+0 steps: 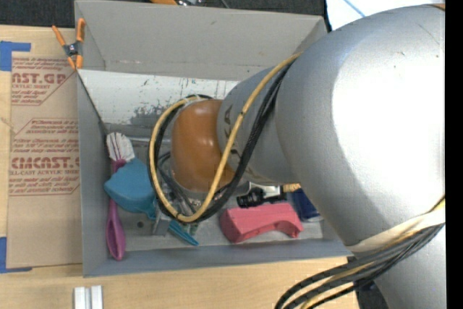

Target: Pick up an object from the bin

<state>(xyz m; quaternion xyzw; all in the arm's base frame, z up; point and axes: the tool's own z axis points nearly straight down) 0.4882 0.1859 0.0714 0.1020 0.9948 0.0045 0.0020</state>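
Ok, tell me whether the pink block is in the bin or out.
In: the pink block lies on the bin floor, inside its walls.

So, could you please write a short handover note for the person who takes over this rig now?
Gripper: low in the bin, under the orange wrist cover; open or shut cannot be told.
Nearest things: teal-blue lump beside it toward the bin's left wall, small teal piece just below it in the view, pink block on its other side, purple tool along the left wall.
Done: arm is down in the bin; nothing seen held.
Left: grasp one thing, lift it out.
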